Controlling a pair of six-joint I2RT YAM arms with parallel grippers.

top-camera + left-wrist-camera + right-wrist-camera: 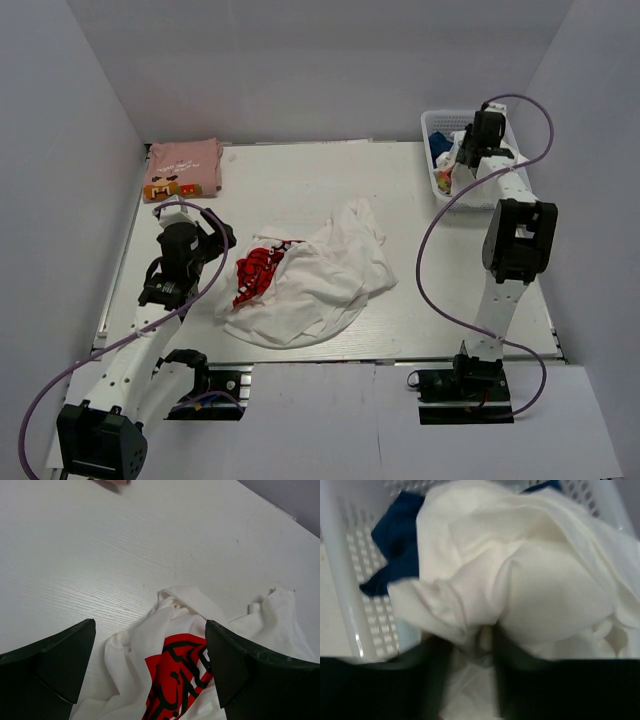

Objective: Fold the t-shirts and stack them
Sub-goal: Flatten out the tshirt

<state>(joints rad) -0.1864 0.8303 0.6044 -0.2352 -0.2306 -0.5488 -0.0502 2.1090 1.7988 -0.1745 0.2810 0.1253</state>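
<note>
White cotton is lying crumpled near the middle of the surface (300, 180): the white t-shirt (320, 285), its red print bunched up on its left side. The pink t-shirt (183, 170) is sitting folded at the far left corner, well apart from it. The left end effector (150, 627) is hovering over the white t-shirt's left edge with its fingers spread wide, gripping nothing. The right end effector (472, 645) is reaching into the white mesh basket (335, 555) at the far right of the surface, its fingers drawn close together but opening at a fold of a white garment (520, 570). A dark blue cloth (395, 545) is lying just behind that garment, against the basket's wall.
</note>
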